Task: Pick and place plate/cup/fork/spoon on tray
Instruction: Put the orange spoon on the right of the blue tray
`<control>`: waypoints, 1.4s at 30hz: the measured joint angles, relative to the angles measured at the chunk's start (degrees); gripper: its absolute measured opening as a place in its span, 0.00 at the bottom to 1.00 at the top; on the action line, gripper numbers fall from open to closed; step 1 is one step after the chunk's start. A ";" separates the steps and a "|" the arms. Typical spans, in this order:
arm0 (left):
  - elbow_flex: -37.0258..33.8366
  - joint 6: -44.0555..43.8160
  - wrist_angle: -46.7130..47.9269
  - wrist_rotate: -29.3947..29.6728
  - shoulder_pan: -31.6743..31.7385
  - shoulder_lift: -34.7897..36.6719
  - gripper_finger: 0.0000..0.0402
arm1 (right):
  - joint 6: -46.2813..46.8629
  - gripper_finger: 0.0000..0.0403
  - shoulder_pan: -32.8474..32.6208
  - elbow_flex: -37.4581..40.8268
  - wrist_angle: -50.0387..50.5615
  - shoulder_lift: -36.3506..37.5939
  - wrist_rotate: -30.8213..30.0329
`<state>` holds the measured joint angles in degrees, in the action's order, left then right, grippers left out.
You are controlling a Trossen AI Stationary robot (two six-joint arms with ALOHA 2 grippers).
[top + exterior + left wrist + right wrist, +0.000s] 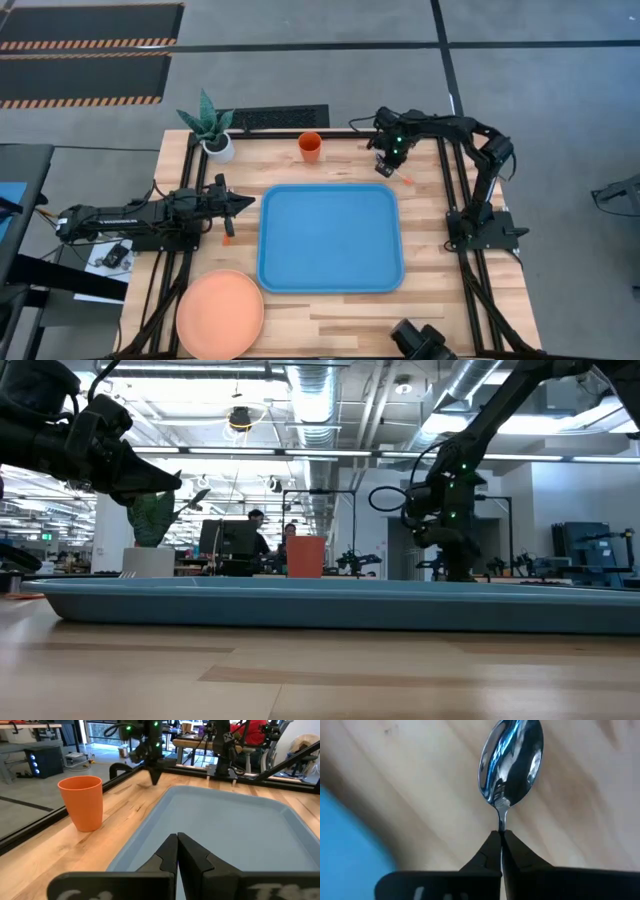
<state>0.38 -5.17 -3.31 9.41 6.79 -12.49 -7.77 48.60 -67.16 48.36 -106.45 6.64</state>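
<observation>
Wooden table, right gripper pinching spoon

You are looking at a tray lying bare in the middle of the frame, its whole blue floor offering open room. At its upper right corner the right claw is sitting low over the bench, pinched on the spoon, just beyond that corner. The left claw is hanging closed just left of the tray's rim. The cup and potted plant are crowding the upper edge; the plate is filling the lower left.
</observation>
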 joint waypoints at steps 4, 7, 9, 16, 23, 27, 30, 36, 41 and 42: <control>0.00 -0.02 -0.01 0.00 0.00 0.00 0.00 | 7.47 0.01 -0.15 -0.31 2.16 4.05 0.17; 0.00 -0.04 -0.03 0.00 0.00 0.00 0.00 | 13.98 0.02 -0.81 -0.13 5.36 7.07 -0.13; 0.00 -0.07 -0.02 0.00 0.00 0.02 0.00 | 19.88 0.02 -1.59 -0.23 6.06 9.41 -0.14; 0.00 -0.61 -0.04 0.02 0.00 0.02 0.00 | 42.39 0.01 -10.69 5.85 7.17 19.71 -0.83; 0.00 -0.53 -0.02 0.02 0.00 0.02 0.00 | 67.97 0.01 -27.41 13.49 5.43 27.50 -4.01; 0.00 -1.42 -0.01 -0.13 0.00 0.02 0.00 | 80.58 0.01 -37.33 14.29 5.04 28.06 -6.56; 0.00 -1.86 0.20 -0.61 -0.02 0.02 0.00 | 88.14 0.02 -43.46 14.20 3.27 27.30 -9.85; 0.00 -1.97 0.26 -1.53 -0.01 0.02 0.00 | 97.76 0.02 -49.21 14.25 3.31 21.62 -10.45; 0.00 -1.97 0.28 -1.51 0.00 0.02 0.00 | 97.46 0.02 -48.49 14.25 1.65 16.85 -9.80; 0.00 -1.97 0.29 -1.51 -0.02 0.02 0.00 | 96.87 0.02 -48.08 14.25 0.98 16.18 -9.67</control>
<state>0.38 -7.14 -3.02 7.90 6.77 -12.47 89.10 0.52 -52.91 49.35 -90.28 -3.03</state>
